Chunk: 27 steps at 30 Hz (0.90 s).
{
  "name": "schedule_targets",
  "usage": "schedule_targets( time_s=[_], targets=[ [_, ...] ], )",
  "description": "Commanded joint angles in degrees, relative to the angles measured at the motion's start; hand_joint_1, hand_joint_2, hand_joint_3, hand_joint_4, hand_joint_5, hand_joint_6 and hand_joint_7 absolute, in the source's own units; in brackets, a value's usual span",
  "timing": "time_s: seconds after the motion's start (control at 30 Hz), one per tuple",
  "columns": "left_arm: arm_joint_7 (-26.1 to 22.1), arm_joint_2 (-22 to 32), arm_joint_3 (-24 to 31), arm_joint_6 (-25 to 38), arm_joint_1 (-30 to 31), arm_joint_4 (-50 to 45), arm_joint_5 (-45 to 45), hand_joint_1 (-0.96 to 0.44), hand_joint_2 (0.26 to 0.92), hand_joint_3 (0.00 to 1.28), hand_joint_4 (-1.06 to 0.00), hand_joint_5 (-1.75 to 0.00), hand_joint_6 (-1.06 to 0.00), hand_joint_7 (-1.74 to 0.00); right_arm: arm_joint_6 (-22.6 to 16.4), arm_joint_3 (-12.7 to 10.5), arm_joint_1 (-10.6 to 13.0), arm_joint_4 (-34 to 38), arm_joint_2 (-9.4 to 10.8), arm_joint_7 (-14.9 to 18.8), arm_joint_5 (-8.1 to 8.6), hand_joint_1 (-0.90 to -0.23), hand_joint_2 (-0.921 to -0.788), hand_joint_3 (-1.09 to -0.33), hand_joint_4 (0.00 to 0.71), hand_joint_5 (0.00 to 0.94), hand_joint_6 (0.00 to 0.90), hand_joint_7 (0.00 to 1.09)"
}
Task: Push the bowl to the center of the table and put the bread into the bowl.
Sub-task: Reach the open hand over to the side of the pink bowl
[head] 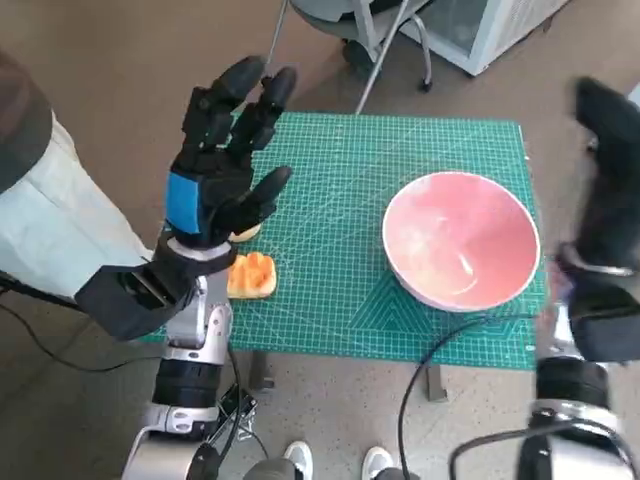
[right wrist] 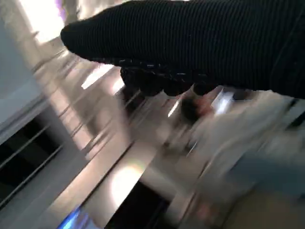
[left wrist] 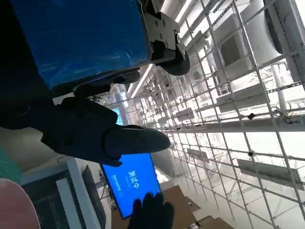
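While fingers splayed, left hand (head: 222, 160) aloft.

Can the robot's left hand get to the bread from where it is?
Probably yes. The left hand hangs open above the table, and the bread lies just beside its wrist on the green mat. Nothing sits between them, though the forearm covers part of the bread.

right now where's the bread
In the head view the bread lies near the left front edge of the green mat, just below the raised left hand and well apart from the pink bowl.
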Motion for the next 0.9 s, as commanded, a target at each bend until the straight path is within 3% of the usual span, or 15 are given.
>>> schedule_targets(
  time_s=[0.03,0.2,0.3,0.5,0.9],
  targets=[
    [0.16,-0.05,0.24,-0.44,1.27,-0.73,0.17,-0.33,0.921,0.28,-0.40,0.00,-0.19,-0.52,0.76,-0.84,3.96,6.72,-1.94,-5.98,-2.74,-0.517,-0.921,-0.804,0.303,0.000,-0.001,0.80],
    [-0.06,-0.13,0.40,-0.62,1.72,-0.47,-0.04,-0.33,0.921,0.28,-0.39,0.00,-0.18,-0.45,2.33,0.43,5.70,12.38,-3.10,-11.45,-5.36,-0.490,-0.921,-0.838,0.292,0.001,-0.001,0.77],
    [-0.14,-0.17,0.43,-0.60,2.00,-0.49,-0.04,-0.33,0.921,0.28,-0.38,0.00,-0.18,-0.41,3.51,1.06,6.05,14.77,-3.09,-13.07,-5.50,-0.475,-0.921,-0.852,0.283,0.001,-0.001,0.74],
    [-0.08,0.11,0.40,-0.24,2.48,-0.18,0.46,-0.36,0.921,0.28,-0.36,0.00,-0.14,-0.34,8.10,0.69,6.73,19.70,-0.76,-12.05,-3.06,-0.455,-0.921,-0.858,0.280,0.001,0.050,0.61],
    [0.13,2.45,0.86,0.53,3.77,-1.38,1.33,-0.43,0.921,0.27,-0.34,0.00,-0.11,-0.22,15.01,-0.29,4.88,22.26,6.40,-9.73,1.13,-0.508,-0.921,-0.853,0.301,0.010,0.086,0.56]
  ],
)
